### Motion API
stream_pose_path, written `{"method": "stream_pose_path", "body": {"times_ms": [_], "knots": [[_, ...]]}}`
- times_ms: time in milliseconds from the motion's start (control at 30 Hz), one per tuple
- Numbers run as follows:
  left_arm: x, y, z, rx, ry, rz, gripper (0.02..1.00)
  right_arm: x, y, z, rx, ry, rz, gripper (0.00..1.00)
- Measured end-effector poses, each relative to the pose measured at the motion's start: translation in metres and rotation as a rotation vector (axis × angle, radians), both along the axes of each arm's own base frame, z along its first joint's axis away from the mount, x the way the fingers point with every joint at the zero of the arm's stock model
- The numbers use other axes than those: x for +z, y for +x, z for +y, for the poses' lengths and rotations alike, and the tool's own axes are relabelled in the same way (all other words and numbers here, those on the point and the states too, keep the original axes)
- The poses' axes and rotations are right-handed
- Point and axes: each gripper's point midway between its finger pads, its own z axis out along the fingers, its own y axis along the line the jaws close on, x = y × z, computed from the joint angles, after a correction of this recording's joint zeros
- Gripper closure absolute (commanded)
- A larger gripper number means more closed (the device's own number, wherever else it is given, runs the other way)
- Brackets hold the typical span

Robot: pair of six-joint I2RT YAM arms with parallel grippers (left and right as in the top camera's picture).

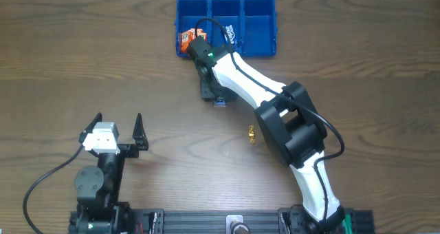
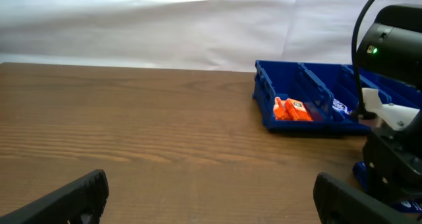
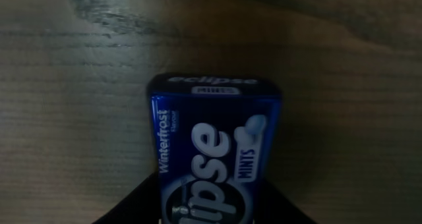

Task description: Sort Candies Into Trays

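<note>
Mint tin (image 3: 214, 151): dark blue, white lettering on lid and side. It sits between the right gripper (image 1: 212, 93) fingers, which are clamped on its near end just above the tabletop (image 1: 82, 62), short of the tray (image 1: 227, 0).
Tray: orange candies (image 1: 189, 38) in left compartment.
Left gripper (image 1: 118, 118): fingers wide, holding nothing.

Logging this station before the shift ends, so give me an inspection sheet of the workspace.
Surface: brown wooden table.
Job's things: blue tray holding orange candies in an end compartment and a wrapped candy in the middle one; mint tin; gold candy loose on the table.
Clutter: nothing seen.
Grippers: left gripper open, empty; right gripper at the mint tin.
Cables: black cable beside the left arm's base.
Surroundings: white backdrop behind the table.
</note>
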Motion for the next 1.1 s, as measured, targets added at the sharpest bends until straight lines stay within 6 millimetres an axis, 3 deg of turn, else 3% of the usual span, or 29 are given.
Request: {"method": "stream_pose_path", "body": {"times_ms": [100,200,300,367,400,500,567,633,700,733,867,900,967,1000,1100], "knots": [[0.000,0.000,0.000,0.000,0.000,0.000,0.023,0.000,0.001,0.001,-0.005,0.003,-0.004,0.779],[0.000,0.000,0.000,0.000,0.000,0.000,0.020,0.000,0.001,0.001,-0.003,0.005,-0.005,0.779],[0.000,0.000,0.000,0.000,0.000,0.000,0.020,0.014,0.003,-0.001,-0.003,0.004,-0.030,0.783],[0.000,0.000,0.000,0.000,0.000,0.000,0.020,0.061,0.010,-0.005,-0.001,0.014,-0.104,0.781],[0.000,0.000,0.000,0.000,0.000,0.000,0.020,0.104,0.023,-0.005,0.001,0.039,-0.168,0.781],[0.000,0.000,0.000,0.000,0.000,0.000,0.023,0.216,0.080,-0.012,-0.024,0.146,-0.441,0.783],[0.000,0.000,0.000,0.000,0.000,0.000,0.020,0.274,0.113,-0.029,-0.032,0.175,-0.618,0.783],[0.000,0.000,0.000,0.000,0.000,0.000,0.020,0.290,0.142,-0.032,-0.021,0.186,-0.730,0.781],[0.000,0.000,0.000,0.000,0.000,0.000,0.020,0.264,0.171,-0.024,-0.002,0.167,-0.749,0.779],[0.000,0.000,0.000,0.000,0.000,0.000,0.020,0.231,0.182,-0.020,0.012,0.143,-0.711,0.779],[0.000,0.000,0.000,0.000,0.000,0.000,0.020,0.141,0.197,-0.013,0.039,0.079,-0.590,0.737],[0.000,0.000,0.000,0.000,0.000,0.000,0.020,0.127,0.196,-0.014,0.039,0.066,-0.564,0.722],[0.000,0.000,0.000,0.000,0.000,0.000,0.020,0.121,0.197,-0.018,0.035,0.058,-0.552,0.636],[0.000,0.000,0.000,0.000,0.000,0.000,0.020,0.120,0.196,-0.018,0.037,0.056,-0.547,0.487],[0.000,0.000,0.000,0.000,0.000,0.000,0.020,0.119,0.195,-0.019,0.041,0.051,-0.541,0.301]]}}
